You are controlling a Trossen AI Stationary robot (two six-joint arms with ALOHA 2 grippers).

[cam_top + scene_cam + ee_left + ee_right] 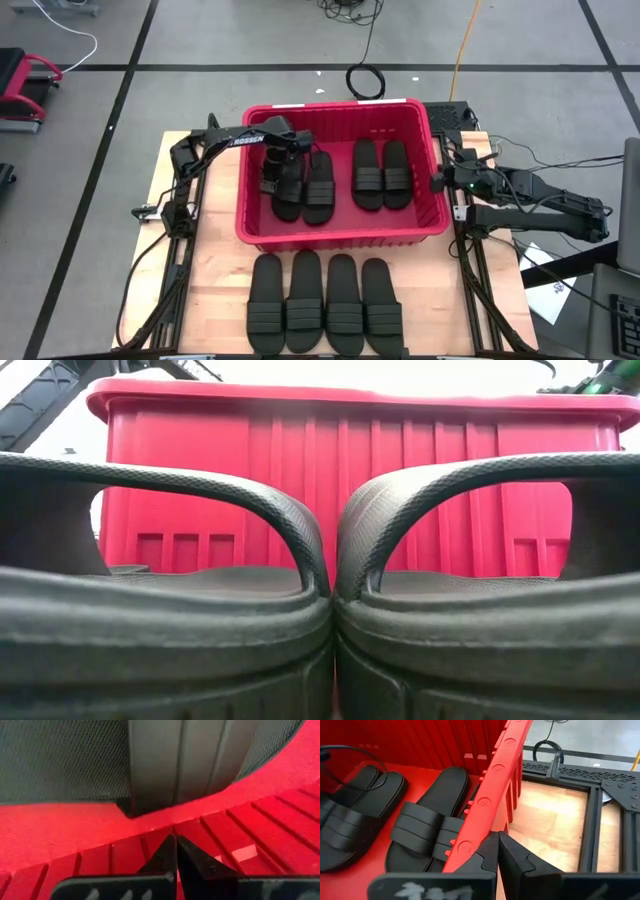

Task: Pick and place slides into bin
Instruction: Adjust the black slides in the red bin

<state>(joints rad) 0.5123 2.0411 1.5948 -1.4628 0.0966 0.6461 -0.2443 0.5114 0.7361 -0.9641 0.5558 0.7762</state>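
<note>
Hovering inside the red bin point(340, 238) over its left half, my left gripper point(273, 184) has its fingers pressed together and pinches nothing; in the left wrist view the closed tips point(176, 851) point at the bin's ribbed side wall, across a strip of floor from a slide's ribbed strap point(175, 765). I judge it sits this low because it is over the leftmost slide in the bin point(288, 187), which lies flat beside its neighbour point(319, 187).

The other pair in the bin point(381, 173) lies toward the right wall, laid parallel to the first so that four fit abreast. That leaves four slides in the bin and four on the table.

Those four point(325, 304) wait in a neat row on the wooden tabletop point(215, 290) in front of the bin, soles down and touching side by side, which keeps each strap up and easy to pinch from above.

On the right, my right gripper point(440, 181) moves slowly at the bin's right wall, fingers point(515, 860) pressed together on nothing, close to the rim point(490, 795) and clear of the left arm's work.
</note>
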